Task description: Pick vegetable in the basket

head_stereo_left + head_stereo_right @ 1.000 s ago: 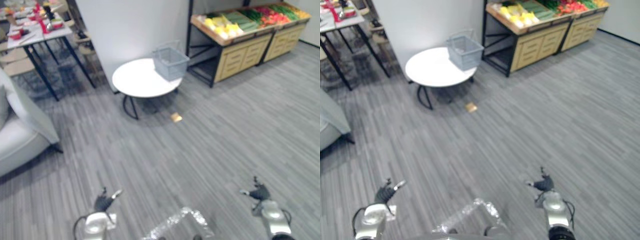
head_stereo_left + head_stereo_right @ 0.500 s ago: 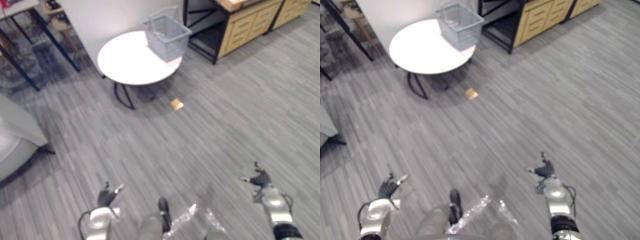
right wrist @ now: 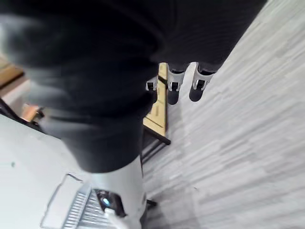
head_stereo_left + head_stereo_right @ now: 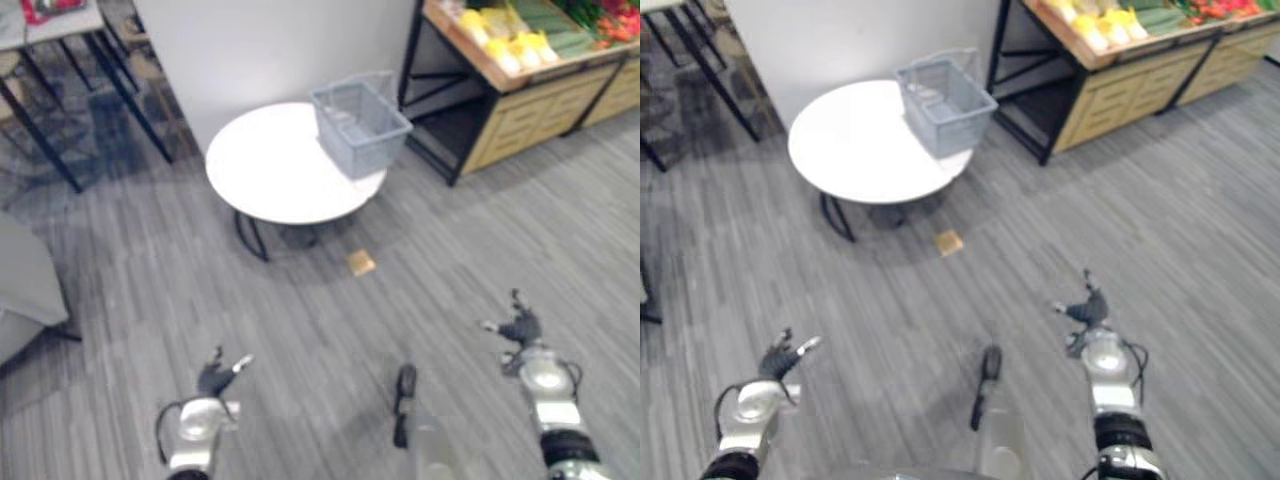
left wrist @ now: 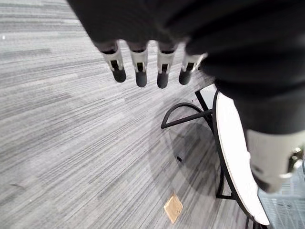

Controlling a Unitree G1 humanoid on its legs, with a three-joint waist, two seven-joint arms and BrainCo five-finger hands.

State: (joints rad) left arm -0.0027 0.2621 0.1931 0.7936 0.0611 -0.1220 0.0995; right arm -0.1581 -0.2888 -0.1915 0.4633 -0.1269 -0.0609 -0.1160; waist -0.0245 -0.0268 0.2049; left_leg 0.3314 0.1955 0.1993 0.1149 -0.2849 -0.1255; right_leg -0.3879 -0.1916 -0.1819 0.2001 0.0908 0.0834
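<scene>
Left robot hand (image 4: 211,380) hangs near, fingers spread and empty. Farther off, a grey basket (image 4: 360,114) sits on the right edge of the round white surface (image 4: 262,165). Vegetables (image 4: 505,48) lie on the wooden stand (image 4: 520,112) far right, and the right robot hand (image 4: 521,330) is also spread and empty.

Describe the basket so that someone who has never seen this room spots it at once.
Find the round white table standing before the white wall panel. On its edge nearest the wooden produce stand sits the basket. It is the one thing on the tabletop: a pale grey mesh box with a thin handle.
</scene>
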